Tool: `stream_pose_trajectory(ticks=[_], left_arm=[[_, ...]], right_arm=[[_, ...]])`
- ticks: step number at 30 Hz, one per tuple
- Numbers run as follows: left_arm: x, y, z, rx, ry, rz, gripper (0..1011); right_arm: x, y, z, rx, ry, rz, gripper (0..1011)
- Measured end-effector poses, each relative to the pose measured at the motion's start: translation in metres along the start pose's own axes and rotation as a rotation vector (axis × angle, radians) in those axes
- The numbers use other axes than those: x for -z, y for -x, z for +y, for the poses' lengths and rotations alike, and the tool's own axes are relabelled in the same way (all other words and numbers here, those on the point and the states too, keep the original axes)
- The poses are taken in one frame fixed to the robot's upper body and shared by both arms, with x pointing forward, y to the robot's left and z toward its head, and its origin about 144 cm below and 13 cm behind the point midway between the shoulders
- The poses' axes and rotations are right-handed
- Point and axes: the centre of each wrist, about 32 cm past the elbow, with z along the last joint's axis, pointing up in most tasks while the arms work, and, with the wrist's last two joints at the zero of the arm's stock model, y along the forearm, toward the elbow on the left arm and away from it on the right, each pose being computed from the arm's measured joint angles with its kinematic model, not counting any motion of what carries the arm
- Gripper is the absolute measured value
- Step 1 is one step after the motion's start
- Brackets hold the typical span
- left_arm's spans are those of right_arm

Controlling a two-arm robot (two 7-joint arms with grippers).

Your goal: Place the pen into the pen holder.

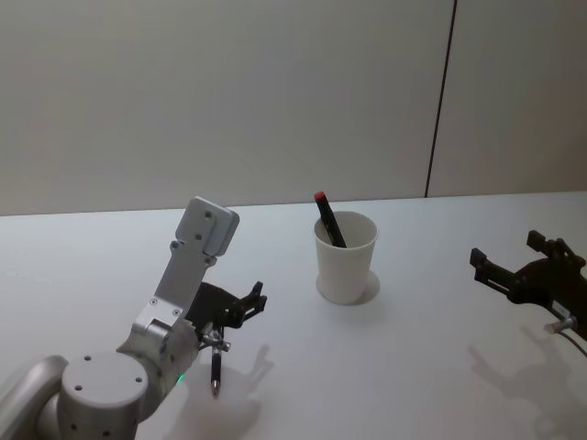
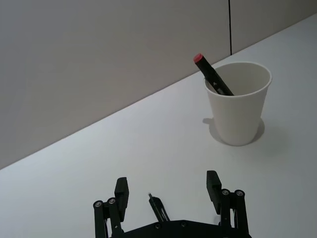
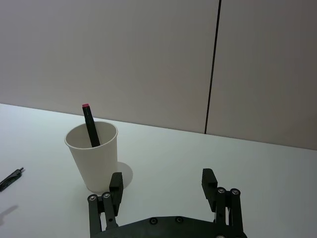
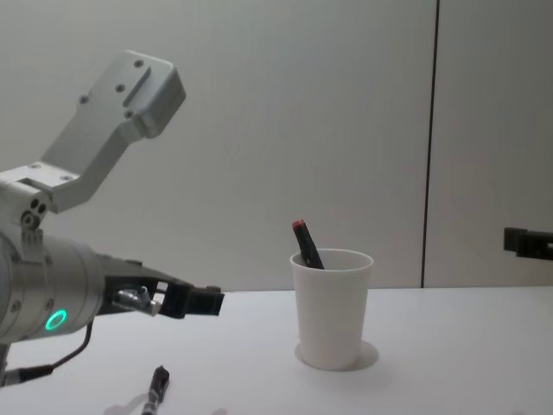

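Blank grey wall (image 1: 183, 92) behind, pale counter (image 1: 440, 367) in front. Near the middle, upright, the pen holder (image 1: 346, 261), a white paper cup with one red-capped marker (image 1: 326, 218) already leaning against its rim. Well to the left of it, flat on the counter and outside the cup, the pen (image 1: 216, 370), dark and slim. Just above that pen, the left gripper (image 2: 167, 181), fingers (image 2: 213, 184) spread wide and touching nothing, apparently lined up to straddle the barrel before closing. Judged step: the pick-up, not yet made, with the carry to the cup wholly ahead. Off to the right of the cup, out of the likely path, the right gripper (image 3: 162, 182), idle above the counter, fingers likewise apart and empty.
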Motion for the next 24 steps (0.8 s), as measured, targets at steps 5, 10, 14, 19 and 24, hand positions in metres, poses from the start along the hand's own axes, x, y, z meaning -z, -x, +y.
stream_pose_trajectory(ticks=[5, 10, 14, 19, 24], left_arm=[[-0.001, 0.002, 0.002, -0.003, -0.043, 0.038, 1004], [0.0, 0.004, 0.003, -0.005, -0.076, 0.069, 1004], [0.0, 0.007, 0.003, -0.009, -0.106, 0.1, 1004], [0.002, 0.009, 0.002, -0.012, -0.134, 0.131, 1004], [0.005, 0.011, 0.0, -0.02, -0.163, 0.158, 1004]], right_arm=[[0.0, 0.0, 0.0, 0.0, 0.0, 0.0, 1001], [0.0, 0.0, 0.0, 0.0, 0.0, 0.0, 1001], [0.0, 0.0, 0.0, 0.0, 0.0, 0.0, 1001], [0.0, 0.0, 0.0, 0.0, 0.0, 0.0, 1001], [0.0, 0.0, 0.0, 0.0, 0.0, 0.0, 1001]])
